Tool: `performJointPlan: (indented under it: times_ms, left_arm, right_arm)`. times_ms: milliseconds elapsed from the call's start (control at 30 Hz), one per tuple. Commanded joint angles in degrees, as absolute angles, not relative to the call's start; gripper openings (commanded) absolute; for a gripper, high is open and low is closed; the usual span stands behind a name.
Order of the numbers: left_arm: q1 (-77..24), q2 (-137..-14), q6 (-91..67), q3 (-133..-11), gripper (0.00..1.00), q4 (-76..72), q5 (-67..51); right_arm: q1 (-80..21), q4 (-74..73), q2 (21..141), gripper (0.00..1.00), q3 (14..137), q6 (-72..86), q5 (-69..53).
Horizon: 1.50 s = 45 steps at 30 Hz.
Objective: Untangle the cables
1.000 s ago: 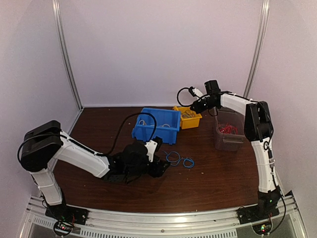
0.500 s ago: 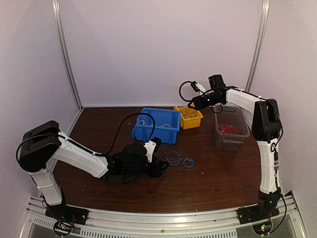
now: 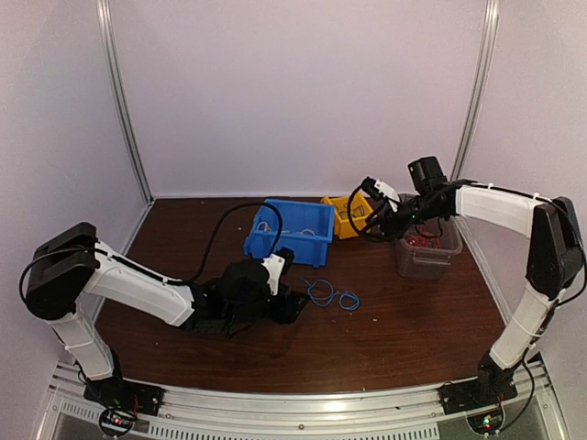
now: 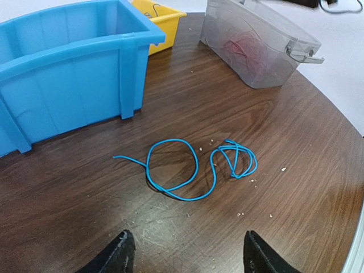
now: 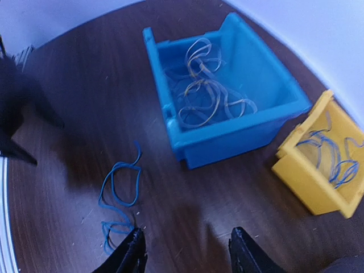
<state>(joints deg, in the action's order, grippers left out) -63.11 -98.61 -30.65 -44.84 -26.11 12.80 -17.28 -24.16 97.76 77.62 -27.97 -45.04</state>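
Although its smaller loops are bunched together, a blue cable (image 4: 193,168) is seen lying loose on the worktop (image 4: 296,187), touched by nothing. Yellowish cables (image 5: 199,96) are heaped in the blue bin (image 5: 227,136), further blue strands (image 5: 335,162) in the yellow bin (image 5: 301,182); red cables (image 4: 242,48) are blurred behind the wall of a clear box (image 4: 273,68). The left end effector (image 4: 185,256) and right end effector (image 5: 185,250) are held wide and empty, only fingertips shown.

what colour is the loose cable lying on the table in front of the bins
Blue; the cable shows best in the left wrist view.
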Motion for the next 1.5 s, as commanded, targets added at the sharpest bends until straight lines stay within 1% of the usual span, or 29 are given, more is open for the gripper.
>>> performJointPlan:
  times_ms: [0,133,333,567,667,867,1000,1133,1233,1367,1467]
  left_arm:
    - [-63.37,-96.45,-32.01,-45.78,0.67,-23.83,17.23]
    - [-63.36,-95.11,-34.19,-43.3,0.67,-25.61,18.37]
    - [-63.35,-94.92,-36.63,-42.04,0.67,-25.98,18.85]
    - [-63.26,-95.27,-38.58,-41.79,0.67,-24.21,20.39]
    - [-63.18,-95.45,-38.84,-41.75,0.67,-24.13,20.7]
    - [-63.14,-95.8,-38.79,-42.0,0.67,-24.4,20.4]
    - [-63.15,-95.82,-38.83,-41.83,0.67,-24.59,20.17]
    - [-63.19,-95.87,-39.07,-41.41,0.67,-24.87,20.37]
    - [-63.18,-96.1,-39.06,-41.44,0.67,-24.87,20.41]
    - [-62.41,-96.87,-40.07,-42.04,0.68,-23.98,19.7]
    - [-61.35,-97.56,-41.4,-42.15,0.67,-23.97,18.33]
  right_arm:
    - [-20.58,-31.13,97.38,0.53,69.89,-43.45,-44.93]
    - [-23.63,-33.04,100.06,0.55,68.58,-46.62,-40.64]
    - [-27.13,-33.79,106.46,0.47,69.8,-47.63,-38.02]
    - [-29.18,-33.91,110.15,0.45,71.18,-47.63,-36.66]
    - [-29.57,-33.14,110.39,0.39,71.1,-46.87,-36.37]
    - [-29.62,-30.38,110.75,0.34,70.81,-44.45,-35.53]
    - [-29.62,-30.22,111.56,0.27,71.44,-44.15,-35.67]
    - [-29.66,-30.0,111.8,0.24,71.54,-44.03,-36.37]
    - [-29.62,-29.93,111.71,0.24,71.54,-44.03,-36.88]
    - [-29.77,-29.9,111.66,0.26,71.54,-44.31,-37.5]
    - [-30.01,-29.82,112.0,0.25,71.67,-44.39,-37.49]
